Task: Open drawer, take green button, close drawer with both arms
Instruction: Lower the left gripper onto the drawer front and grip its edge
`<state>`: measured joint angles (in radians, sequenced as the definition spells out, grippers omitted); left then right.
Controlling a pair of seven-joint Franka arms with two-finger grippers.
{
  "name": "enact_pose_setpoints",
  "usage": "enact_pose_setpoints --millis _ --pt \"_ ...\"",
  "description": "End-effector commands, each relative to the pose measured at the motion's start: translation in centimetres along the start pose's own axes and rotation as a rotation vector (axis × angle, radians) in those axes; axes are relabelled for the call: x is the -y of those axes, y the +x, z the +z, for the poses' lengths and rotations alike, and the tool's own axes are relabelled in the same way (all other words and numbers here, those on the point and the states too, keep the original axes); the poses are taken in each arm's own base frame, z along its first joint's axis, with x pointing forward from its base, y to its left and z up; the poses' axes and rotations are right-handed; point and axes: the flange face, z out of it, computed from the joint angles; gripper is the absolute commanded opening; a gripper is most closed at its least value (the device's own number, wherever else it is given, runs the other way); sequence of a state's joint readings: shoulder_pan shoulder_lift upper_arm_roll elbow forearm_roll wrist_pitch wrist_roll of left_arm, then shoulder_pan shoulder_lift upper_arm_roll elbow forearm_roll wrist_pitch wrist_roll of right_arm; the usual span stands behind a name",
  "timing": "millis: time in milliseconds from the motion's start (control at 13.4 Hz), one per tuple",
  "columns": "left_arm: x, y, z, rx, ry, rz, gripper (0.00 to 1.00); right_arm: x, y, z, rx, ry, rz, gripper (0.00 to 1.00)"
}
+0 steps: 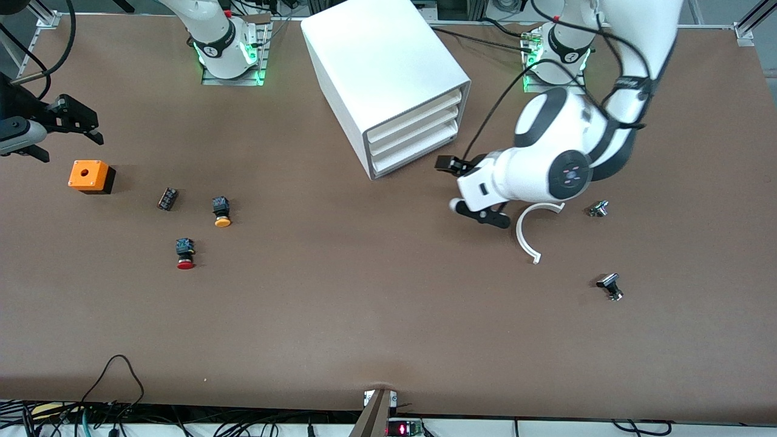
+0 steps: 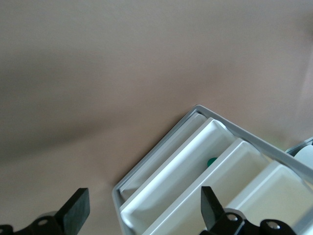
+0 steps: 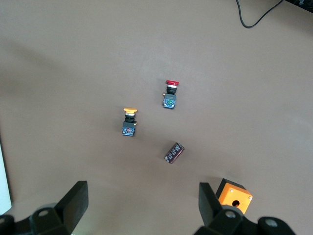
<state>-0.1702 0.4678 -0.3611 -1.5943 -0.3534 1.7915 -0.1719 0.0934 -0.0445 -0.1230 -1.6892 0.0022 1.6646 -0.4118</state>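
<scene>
Looking at your left gripper (image 1: 450,182), it hangs just in front of the cabinet (image 1: 388,79), level with the drawer (image 1: 419,153), jaws spread wide with nothing in them. All the drawers look pushed in. In the left wrist view you can spot a bit of green (image 2: 212,160) inside one tray, probably the button, though I can't tell for sure. Your right gripper (image 1: 82,124) waits over the surface (image 1: 364,303) at the right arm's end, above the orange box (image 1: 90,176), jaws wide and empty too. The orange-capped button (image 1: 221,211) and red-capped button (image 1: 185,254) lie nearby.
</scene>
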Motion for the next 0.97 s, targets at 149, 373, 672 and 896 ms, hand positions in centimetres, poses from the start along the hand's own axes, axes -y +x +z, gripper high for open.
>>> enact_pose_setpoints --millis 149,373,672,896 --pt "-2.5 1.4 7.1 0.065 -0.005 -0.045 1.00 -0.3 0.2 -0.4 -0.003 -0.005 0.012 1.00" --pt "-1.6 2.4 10.1 0.107 -0.030 -0.071 0.99 -0.2 0.2 -0.4 0.000 -0.004 0.011 1.00" --pt "-0.1 3.4 12.6 0.138 -0.048 -0.095 0.98 -0.5 0.1 -0.4 0.001 -0.004 0.015 1.00" --pt "0.0 3.5 13.9 0.168 -0.071 -0.110 0.97 -0.5 0.1 -0.3 0.003 -0.003 0.015 1.00"
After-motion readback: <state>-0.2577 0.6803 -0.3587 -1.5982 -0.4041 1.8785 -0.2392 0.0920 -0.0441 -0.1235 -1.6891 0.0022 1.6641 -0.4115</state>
